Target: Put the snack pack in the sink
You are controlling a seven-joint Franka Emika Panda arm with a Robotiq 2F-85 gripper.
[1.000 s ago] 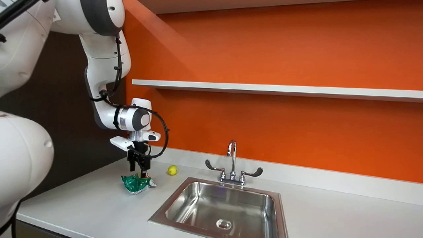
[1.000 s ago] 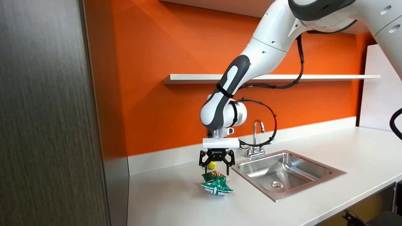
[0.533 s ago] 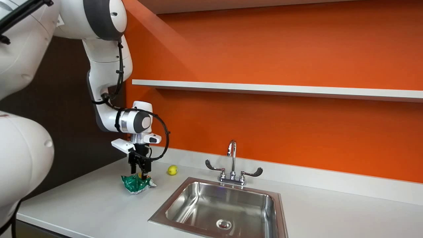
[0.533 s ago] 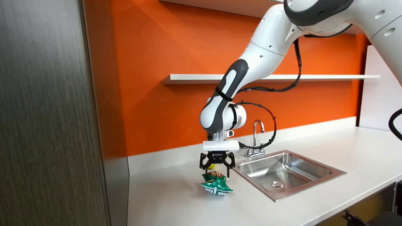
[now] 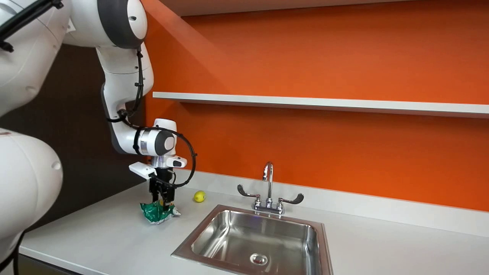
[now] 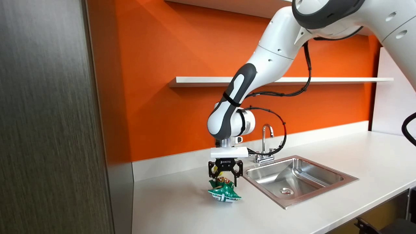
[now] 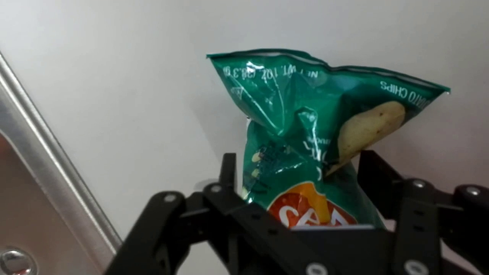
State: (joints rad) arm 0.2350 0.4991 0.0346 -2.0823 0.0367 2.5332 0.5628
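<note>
1. The pack (image 7: pixel 294 110) lies crumpled on the tabletop (image 5: pixel 107 233), outside the sink (image 5: pixel 267 231), which sits between its three and four o'clock in an exterior view.
2. The claw (image 7: pixel 299 162) points down over the pack, its fingers (image 7: pixel 228 170) spread wide around the pack's narrow middle; it has hold of nothing.
3. In the wrist view, a strip of tabletop shows between the nine o'clock finger and the pack; the three o'clock finger overlaps the pack's edge, and whether they touch cannot be told.
4. There the flared green end faces twelve o'clock, the red-and-orange logo (image 7: pixel 311 206) six.
5. A round yellow thing (image 5: pixel 199 196) rests at the pack's two o'clock in an exterior view.
6. The tap (image 5: pixel 270 191) stands at the sink's twelve o'clock edge, below a shelf (image 5: pixel 317 102).
</note>
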